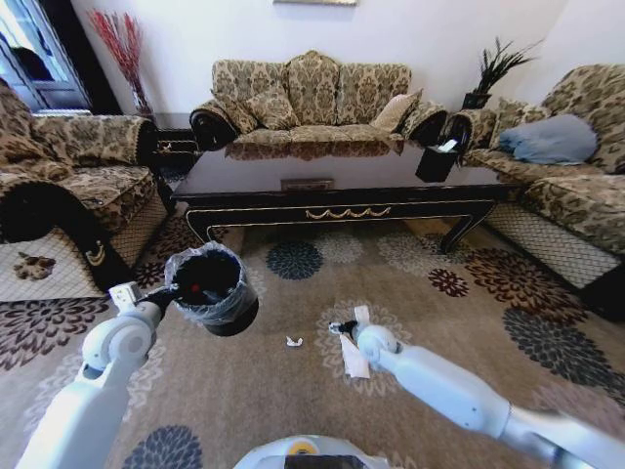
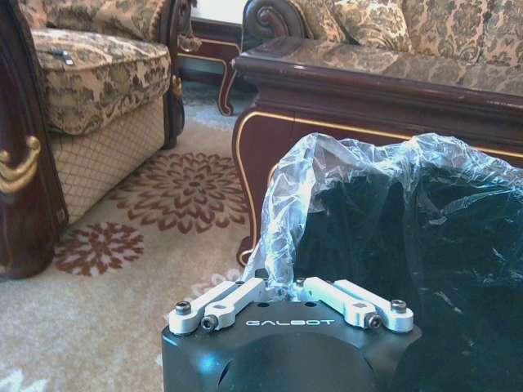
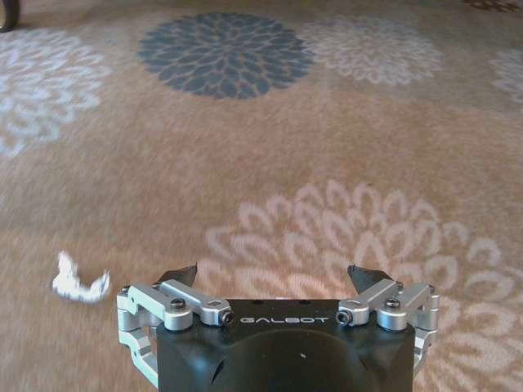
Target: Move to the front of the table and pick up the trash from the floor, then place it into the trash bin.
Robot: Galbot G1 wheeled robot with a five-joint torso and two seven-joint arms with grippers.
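Two grippers are at work over the flowered carpet (image 1: 293,391). The left gripper (image 2: 288,287) is closed on the rim of the trash bin (image 1: 209,288), its silver fingers (image 2: 233,300) drawn together and pinching the clear plastic liner folded over the edge; the bin hangs from this pincer, tilted, clear of the floor. Something red lies inside the bin, too small to tell what it is.

The right gripper (image 3: 274,282) is spread wide, its two dark fingertips well apart with only bare carpet between them, and it holds nothing. In the head view this gripper (image 1: 339,327) hovers low, and a white folded paper (image 1: 354,354) lies on the carpet just beside and under its wrist; whether they touch cannot be told. A tiny white scrap (image 3: 79,280) lies on the carpet near this pincer, off to its left-finger side, between the two grippers in the head view (image 1: 294,342).

Beyond both grippers stands the table (image 1: 342,205), dark and glossy, with sofas (image 1: 312,98) around it.
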